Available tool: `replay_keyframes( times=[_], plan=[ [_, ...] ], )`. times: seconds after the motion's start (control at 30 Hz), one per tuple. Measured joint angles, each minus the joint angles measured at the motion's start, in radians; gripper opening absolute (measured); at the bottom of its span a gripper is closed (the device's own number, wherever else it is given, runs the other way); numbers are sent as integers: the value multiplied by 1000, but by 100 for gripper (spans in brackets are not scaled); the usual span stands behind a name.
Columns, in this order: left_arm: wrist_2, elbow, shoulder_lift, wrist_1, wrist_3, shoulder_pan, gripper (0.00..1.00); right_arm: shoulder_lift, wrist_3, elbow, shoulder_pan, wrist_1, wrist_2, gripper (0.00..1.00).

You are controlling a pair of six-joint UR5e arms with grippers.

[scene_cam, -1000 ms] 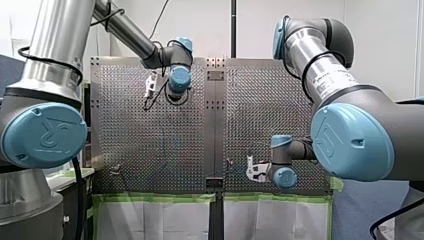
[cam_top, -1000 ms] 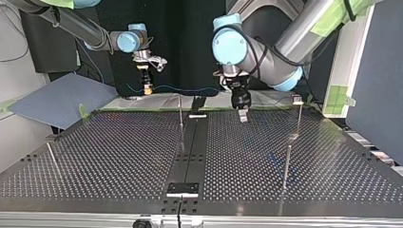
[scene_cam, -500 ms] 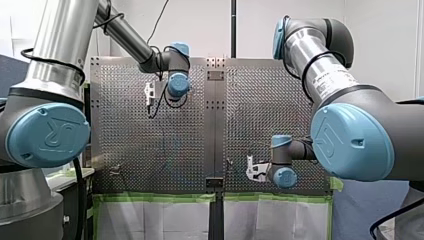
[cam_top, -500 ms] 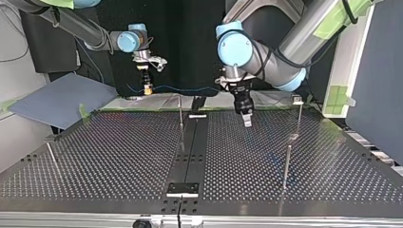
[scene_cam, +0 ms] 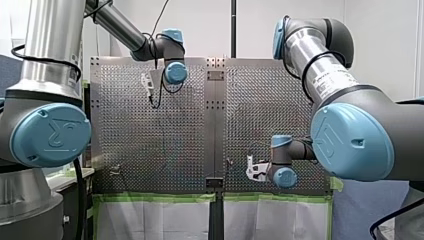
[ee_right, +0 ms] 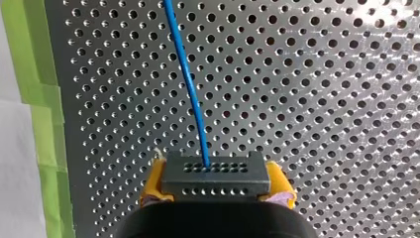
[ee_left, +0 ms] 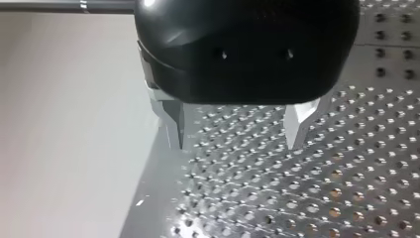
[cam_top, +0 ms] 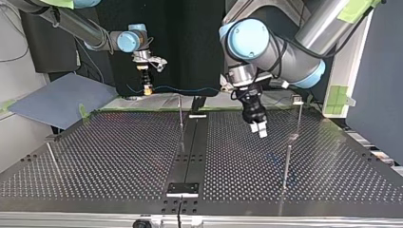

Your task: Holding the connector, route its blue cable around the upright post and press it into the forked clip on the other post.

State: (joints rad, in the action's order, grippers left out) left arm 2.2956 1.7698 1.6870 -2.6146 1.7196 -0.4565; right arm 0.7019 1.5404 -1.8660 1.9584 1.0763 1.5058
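My right gripper [ee_right: 216,198] is shut with its yellow pads on a grey connector [ee_right: 215,172]. A blue cable [ee_right: 190,84] leaves the connector and runs ahead over the perforated plate. In the top view this gripper [cam_top: 148,89] hangs at the back left, and the cable [cam_top: 190,88] stretches rightward behind a thin upright post [cam_top: 180,111]. My left gripper [cam_top: 259,128] hovers above the plate right of centre. Its metal fingers [ee_left: 299,128] stand open with nothing between them. Another post [cam_top: 300,118] with a small head [cam_top: 298,99] stands right of it.
A further post [cam_top: 286,166] rises nearer the camera at the top view's right, and a leaning one [cam_top: 52,156] at its left. A black strip [cam_top: 190,147] splits the table. Green tape [ee_right: 39,124] lines the table edge. A grey-blue sheet [cam_top: 62,99] lies at the back left.
My left arm has swung its open gripper toward the top view's camera and to the right, away from the cable. My right arm and the connector have stayed still.
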Motion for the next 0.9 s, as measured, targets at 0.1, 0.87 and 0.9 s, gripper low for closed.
replay_keyframes(
  times=[0.1,0.87,0.9],
  plan=[
    [13,7,0,25,-10,0,100,0,0,0,0,0,0,7],
    [181,24,129,54,-206,-10,100,0,0,0,0,5,-1,7],
    [184,22,129,54,-214,-9,100,0,0,0,0,5,-1,7]
  ],
)
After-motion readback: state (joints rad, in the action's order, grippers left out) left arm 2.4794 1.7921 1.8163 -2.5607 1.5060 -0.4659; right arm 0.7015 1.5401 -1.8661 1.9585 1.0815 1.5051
